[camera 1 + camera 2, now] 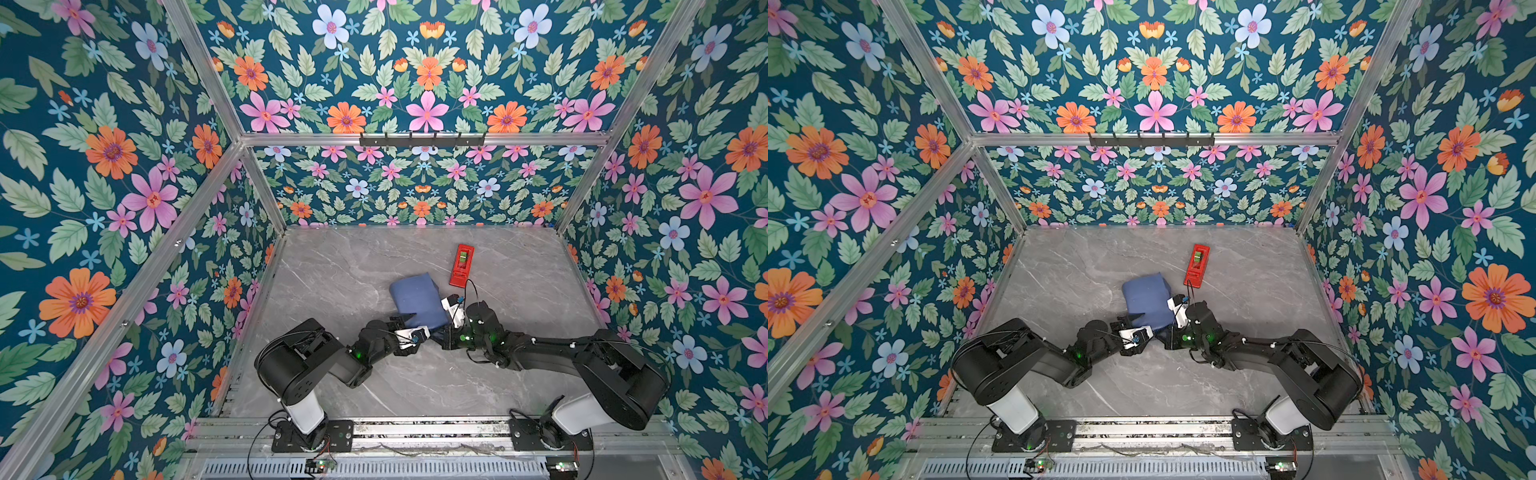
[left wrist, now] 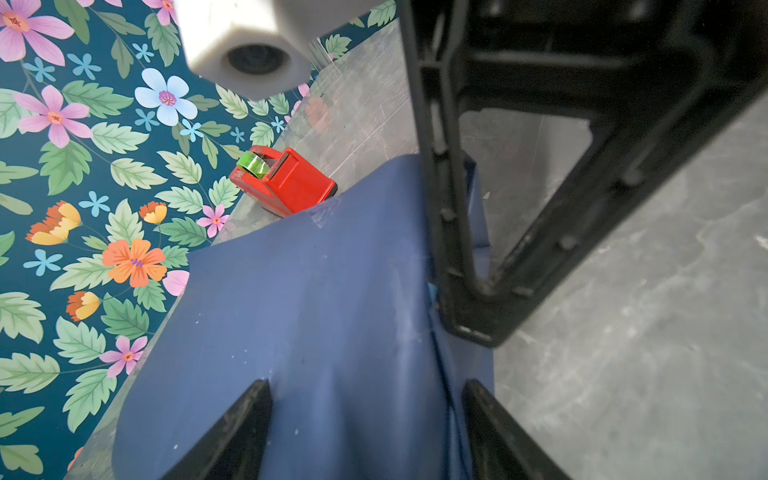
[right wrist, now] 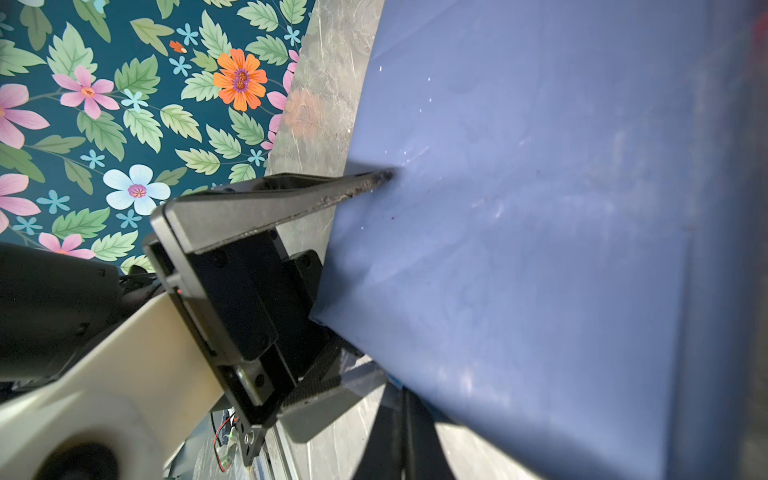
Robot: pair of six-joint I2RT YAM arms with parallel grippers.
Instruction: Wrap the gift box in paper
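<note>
— Paper (image 1: pixel 417 301) is folded into a squarish bundle, dark slate-blue face outward. It sits about the middle of the desk (image 1: pixel 332 266), and both top views show it (image 1: pixel 1148 299). Any gift box inside is covered, so I can't see it.

— And the red thing?

— That's a tape dispenser (image 1: pixel 461 266), lying just off the bundle's far right corner, close but apart from it. It has a green roll toward its far end.

— What about the arms?

— Both reach in from the near side and meet at the bundle's near edge. The left fingers (image 2: pixel 245 424) stand wide apart with the near left corner between them. One of the left fingers (image 3: pixel 291 201) lies on top, its tip denting the sheet, and the other sits low by the desk. It looks like a clamp on the paper.

— Right side?

— The right fingers (image 2: pixel 449 232) are pressed together, with the tip against the paper's edge at the near right corner. I can't tell from here whether a flap is caught between them.

— Is the bundle flat?

— The top bulges a little, with soft creases running across it.
</note>
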